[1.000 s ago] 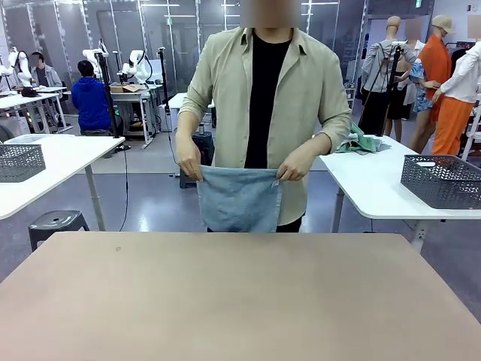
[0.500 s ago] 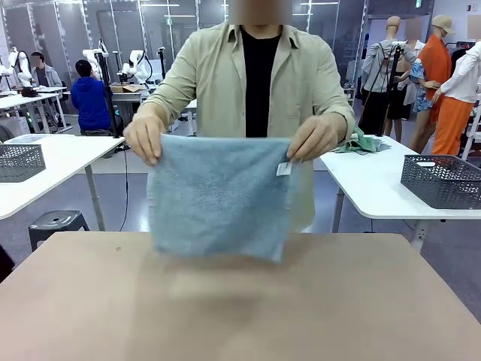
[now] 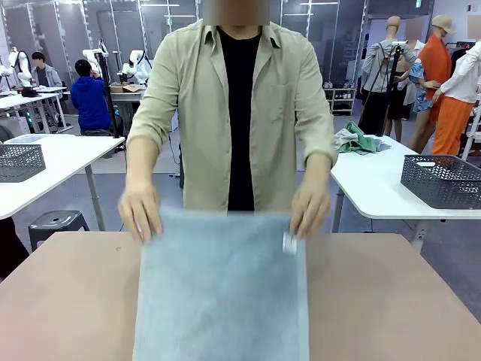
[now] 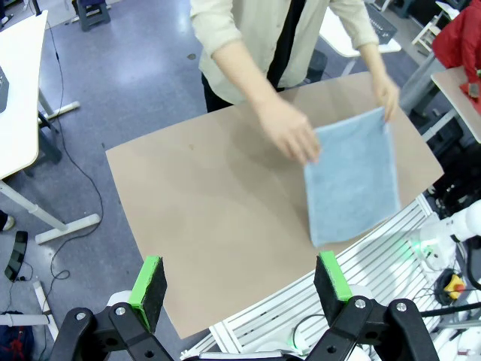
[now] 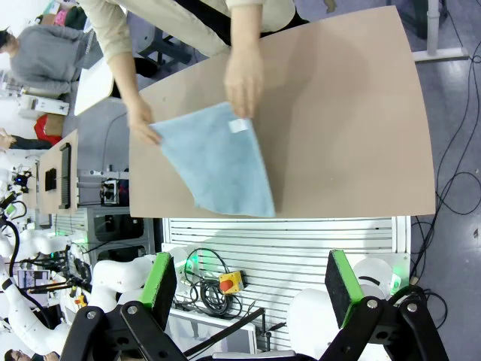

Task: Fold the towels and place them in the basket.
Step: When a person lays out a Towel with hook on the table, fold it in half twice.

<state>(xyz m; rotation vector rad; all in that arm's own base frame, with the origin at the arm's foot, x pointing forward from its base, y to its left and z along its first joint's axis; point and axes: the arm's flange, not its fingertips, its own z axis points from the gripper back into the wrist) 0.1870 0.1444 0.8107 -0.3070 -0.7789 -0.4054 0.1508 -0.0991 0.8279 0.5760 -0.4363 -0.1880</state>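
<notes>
Early in the task, as judged: pale grey-blue rectangular terry towel [image 3: 222, 293] spread open and held by the person above the light brown table top [image 3: 68, 301], no fold made yet, nothing stored away.

Left of the towel and high above it: left gripper [image 4: 239, 282], green pads far apart, nothing between them. On the far left corner of the towel: the person's right hand [image 3: 139, 214], lowering the cloth. At the far right corner: small white label [image 3: 288, 242], and just behind it the person's left hand [image 3: 310, 210], holding that edge up. Right of the towel, also high above it: right gripper [image 5: 249, 277], pads spread wide, empty.

Left to do, as it seems: fold this towel, fold a second one, put both into a basket.

Far left of the towel, on a white side table [image 3: 60, 162]: dark grey lattice plastic basket [image 3: 19, 162]. Far right of the towel, on another white table [image 3: 368, 188]: crumpled green cloth [image 3: 357, 141], perhaps the second towel, not possible to tell. Farther right on that same table: second dark grey lattice plastic basket [image 3: 442, 179].

In the way, probably: both hands of the person on the far corners. Near edge of the towel free, close to the robot-side rim. Both baskets well apart from the towel, so likely needs one brought nearer before any placing.
</notes>
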